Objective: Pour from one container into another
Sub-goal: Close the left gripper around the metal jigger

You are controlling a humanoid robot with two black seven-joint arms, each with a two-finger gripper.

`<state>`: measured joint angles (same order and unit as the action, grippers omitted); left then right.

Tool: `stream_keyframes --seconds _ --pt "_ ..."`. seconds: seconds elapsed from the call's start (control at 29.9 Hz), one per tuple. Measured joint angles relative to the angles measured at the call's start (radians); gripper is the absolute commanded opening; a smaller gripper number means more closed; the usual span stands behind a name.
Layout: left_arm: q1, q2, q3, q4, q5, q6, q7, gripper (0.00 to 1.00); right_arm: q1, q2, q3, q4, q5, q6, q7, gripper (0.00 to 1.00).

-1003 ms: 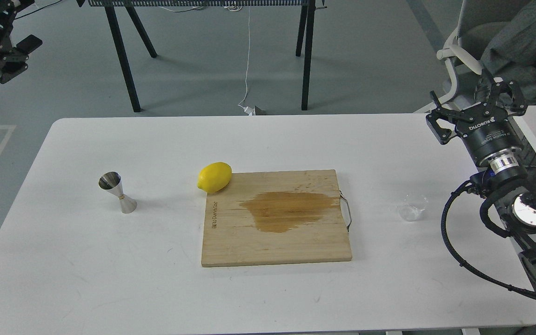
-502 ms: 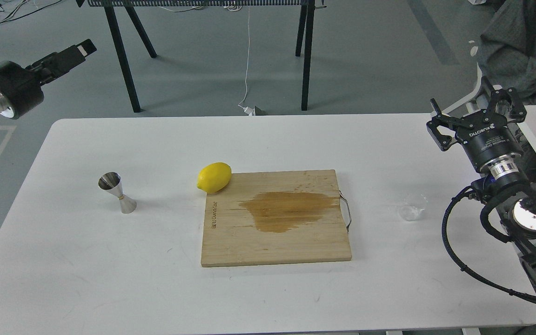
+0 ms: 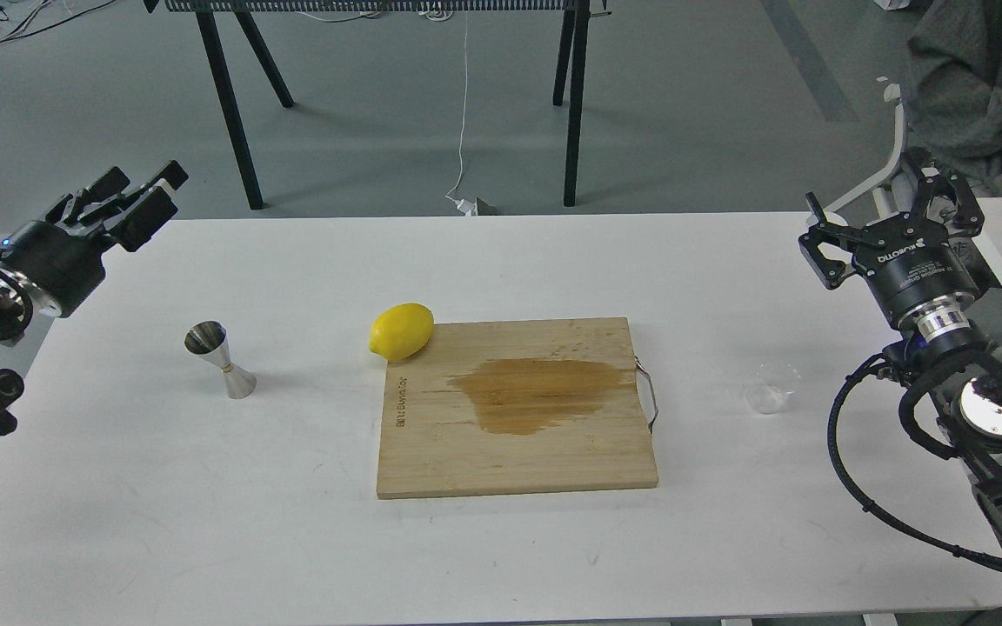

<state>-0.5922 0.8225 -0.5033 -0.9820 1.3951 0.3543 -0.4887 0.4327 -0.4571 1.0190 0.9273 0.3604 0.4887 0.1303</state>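
- Head view: the steel jigger (image 3: 220,360) stands upright on the white table (image 3: 292,539), left of centre. Its long axis runs vertical, slightly leaning in the picture, with the open mouth of the upper cone facing up and the narrower lower cone resting on the tabletop.
- The jigger is shiny — an hourglass of two cones joined at a narrow waist, where a thin gold-toned band shows.
- The clear cup (image 3: 771,388) sits upright on the table's right side, round rim upward, well apart from the jigger. It is so transparent that little beyond its rim and faint outline shows; whether it holds anything cannot be told.
- Between the two lies a wooden cutting board (image 3: 431,452), darkened by a wet-looking brown patch (image 3: 540,393), with a metal handle on its right edge.
- A yellow lemon (image 3: 401,331) lies touching the board's far left corner.
- The left gripper (image 3: 140,196) hovers by the table's far left corner, fingers pointing up and right — spread open.
- The right gripper (image 3: 897,222) hangs above the table's right edge, beyond the cup, its fingers spread and holding nothing.
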Motion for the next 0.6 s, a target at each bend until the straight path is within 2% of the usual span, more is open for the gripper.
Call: stream_keyframes --seconds 0.33,0.6 --pt "0.084 -0.048 -0.006 -0.005 0.125 0.054 0.0 1.0 -0.003 0.004 -0.002 -0.009 -0.001 0.0 0.0 0.99" --pt "0.113 -0.07 -0.003 0.045 0.141 0.061 0.0 1.0 -0.008 0.004 -0.004 -0.01 -0.001 0.0 0.001 0.99"
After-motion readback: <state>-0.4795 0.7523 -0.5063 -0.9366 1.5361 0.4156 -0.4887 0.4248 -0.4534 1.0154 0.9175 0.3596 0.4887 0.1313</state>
